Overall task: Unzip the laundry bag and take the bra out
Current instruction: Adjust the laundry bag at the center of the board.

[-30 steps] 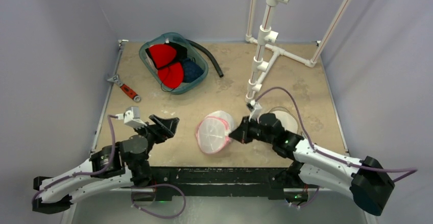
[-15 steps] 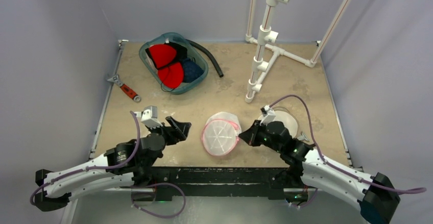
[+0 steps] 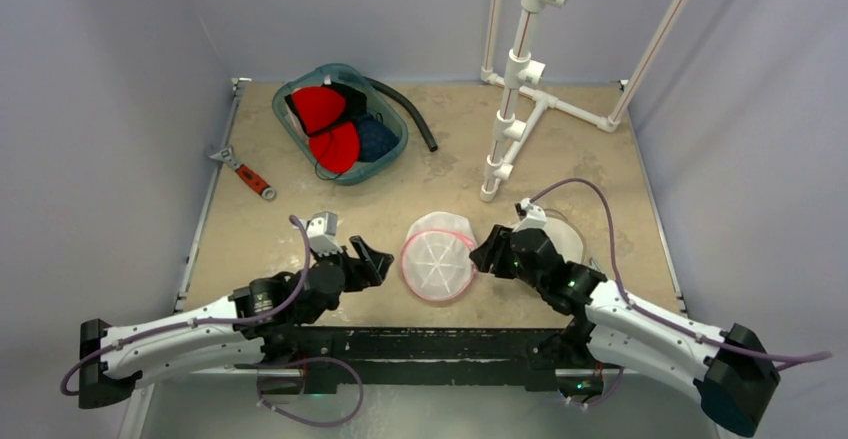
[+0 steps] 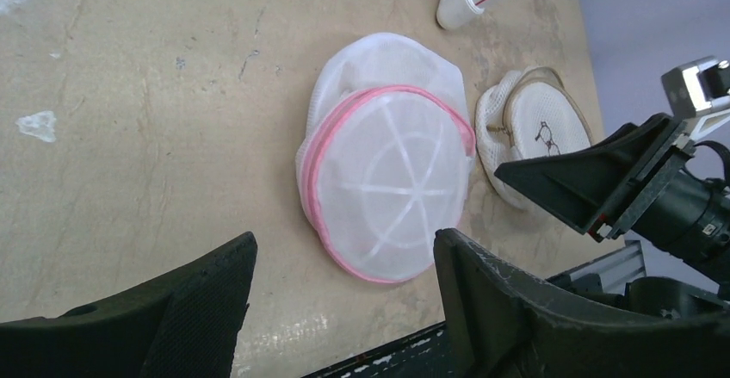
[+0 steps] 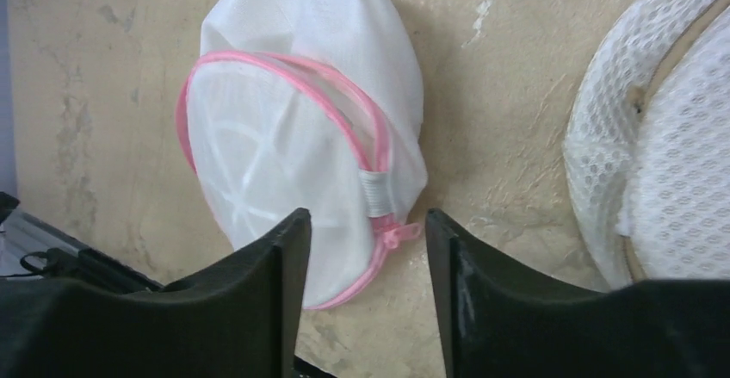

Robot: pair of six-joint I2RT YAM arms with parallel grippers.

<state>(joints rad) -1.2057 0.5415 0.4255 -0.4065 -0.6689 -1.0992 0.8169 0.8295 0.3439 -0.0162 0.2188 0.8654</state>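
The laundry bag (image 3: pixel 437 264) is a round white mesh pouch with a pink zipper rim, lying flat near the table's front edge. It also shows in the left wrist view (image 4: pixel 387 180) and the right wrist view (image 5: pixel 275 145). No bra shows through its mesh. My right gripper (image 3: pixel 483 251) is open at the bag's right edge. The pink zipper pull (image 5: pixel 398 236) lies untouched between its fingers (image 5: pixel 366 214). My left gripper (image 3: pixel 372 257) stands open just left of the bag, with nothing between its fingers (image 4: pixel 346 236).
A second white mesh piece with beige trim (image 3: pixel 562 231) lies right of the bag, partly under my right arm. At the back left are a teal basket (image 3: pixel 340 122) holding red and dark items, a black hose (image 3: pixel 405 109) and a red-handled wrench (image 3: pixel 245 172). A white pipe stand (image 3: pixel 515 89) rises at the back.
My right gripper has opened and let go of the bag, which now lies flat a little further right. My left arm has moved right, close to the bag.
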